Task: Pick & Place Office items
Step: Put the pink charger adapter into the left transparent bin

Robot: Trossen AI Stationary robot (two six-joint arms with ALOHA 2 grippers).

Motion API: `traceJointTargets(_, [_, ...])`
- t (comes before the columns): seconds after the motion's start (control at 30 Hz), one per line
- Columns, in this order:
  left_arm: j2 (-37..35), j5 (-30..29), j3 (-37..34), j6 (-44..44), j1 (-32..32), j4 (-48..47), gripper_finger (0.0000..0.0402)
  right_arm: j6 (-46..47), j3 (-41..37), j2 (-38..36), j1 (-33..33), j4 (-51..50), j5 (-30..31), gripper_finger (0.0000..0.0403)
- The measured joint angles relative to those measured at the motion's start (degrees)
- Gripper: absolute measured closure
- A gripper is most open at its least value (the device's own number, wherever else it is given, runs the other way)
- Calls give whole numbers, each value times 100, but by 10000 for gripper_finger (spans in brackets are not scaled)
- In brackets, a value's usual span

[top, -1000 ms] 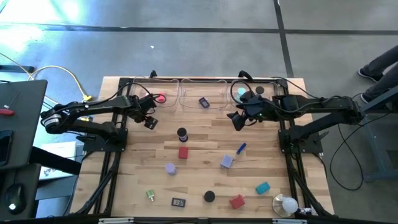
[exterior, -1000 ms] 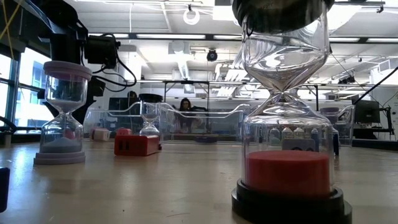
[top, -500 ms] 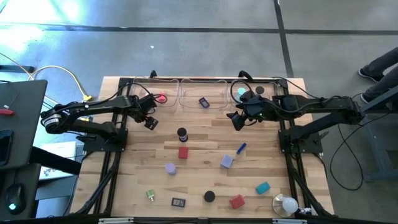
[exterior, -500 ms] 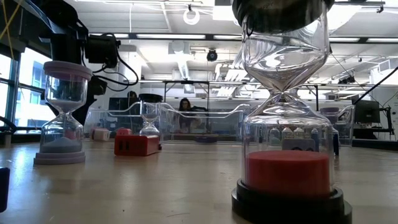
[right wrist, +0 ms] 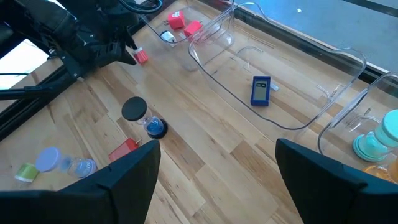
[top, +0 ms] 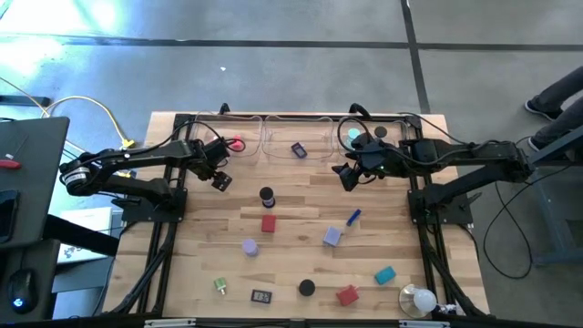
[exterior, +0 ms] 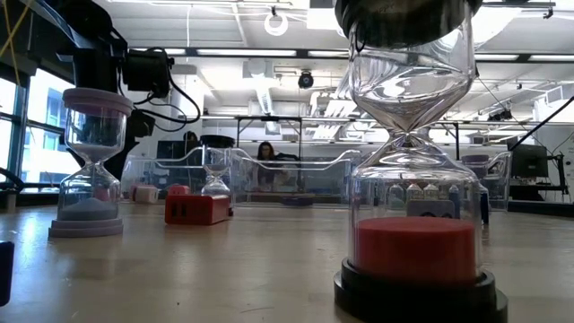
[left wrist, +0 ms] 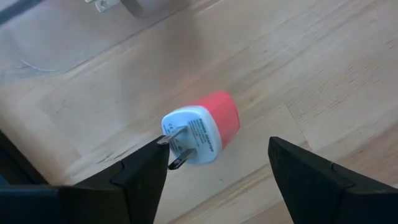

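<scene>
While both arms hang over the far half of the table (top: 301,205), the left gripper (left wrist: 214,171) hovers with its fingers spread wide just above a red-and-white plug (left wrist: 202,129), which lies on the wood between them, untouched, prongs toward the camera. Beside the far rim sit 3 clear trays (top: 296,137): the middle one holds a blue gadget (right wrist: 260,91), the one by the right arm a teal cap (right wrist: 377,140), and the one by the left arm a few red bits (right wrist: 183,23). The right gripper (right wrist: 214,168) hangs just in front of those trays, fingers wide, holding nothing. Closer than the trays, a black-capped hourglass (top: 266,195) stands near a red block (top: 268,223); a lavender block (top: 332,237) and blue stick (top: 353,217) lie beyond it toward the right arm. Farther from the trays lie a teal piece (top: 384,274), another red block (top: 347,295) and a white bulb (top: 420,300).
</scene>
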Motion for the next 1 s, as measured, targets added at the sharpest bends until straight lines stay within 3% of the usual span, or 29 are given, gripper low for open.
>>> traceJointTargets(0.73, [-13,-42,24,87,-2,14,311,0,0,0,0,39,0,96])
traceJointTargets(1.0, [2,-46,-3,96,-2,-33,350,0,0,0,0,42,0,96])
